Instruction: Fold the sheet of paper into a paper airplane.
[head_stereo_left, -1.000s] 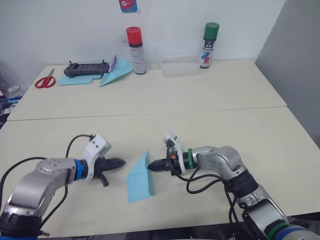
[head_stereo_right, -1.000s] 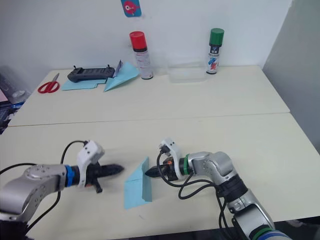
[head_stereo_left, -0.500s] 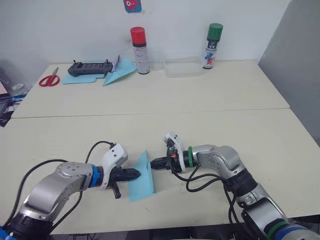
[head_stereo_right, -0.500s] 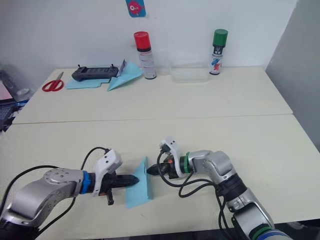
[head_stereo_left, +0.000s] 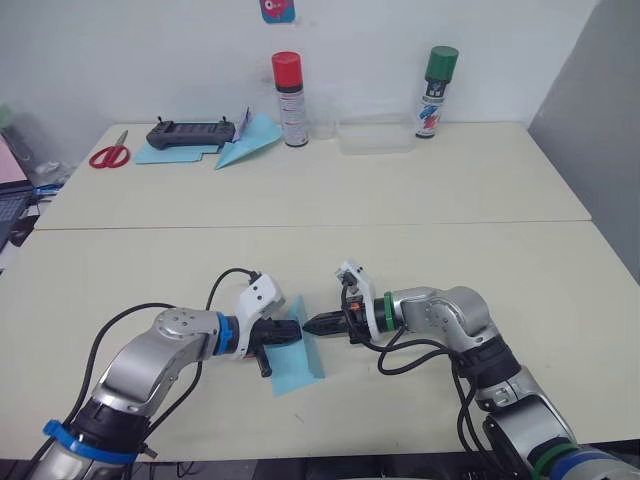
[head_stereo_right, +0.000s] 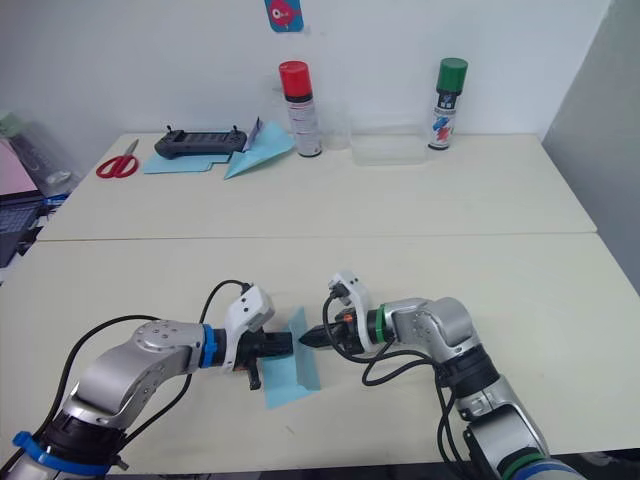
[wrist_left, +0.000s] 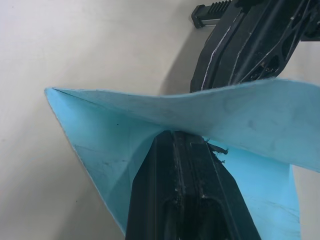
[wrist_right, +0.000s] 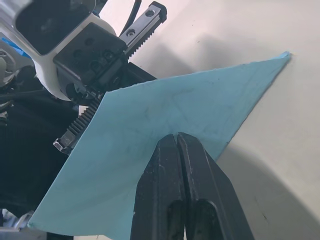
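The sheet of paper (head_stereo_left: 297, 360) is light blue and partly folded, lying on the near table with one flap standing up. My left gripper (head_stereo_left: 292, 331) is shut, and its tip is pushed into the crease under that raised flap (wrist_left: 240, 115). From the other side my right gripper (head_stereo_left: 308, 324) is shut too, its tip touching the outer face of the flap (wrist_right: 165, 112). The two tips face each other with the flap between them. I cannot tell whether either one pinches the paper.
On the far table stand a red-capped spray can (head_stereo_left: 289, 85), a green-capped spray can (head_stereo_left: 436, 78) and a clear container (head_stereo_left: 375, 135). At far left lie red scissors (head_stereo_left: 110, 155), a black controller (head_stereo_left: 195, 132) on a flat blue sheet, and a blue paper dart (head_stereo_left: 248, 150).
My left gripper has moved right, from well clear of the paper into its fold. The right gripper has stayed at the flap. The camera has shifted.
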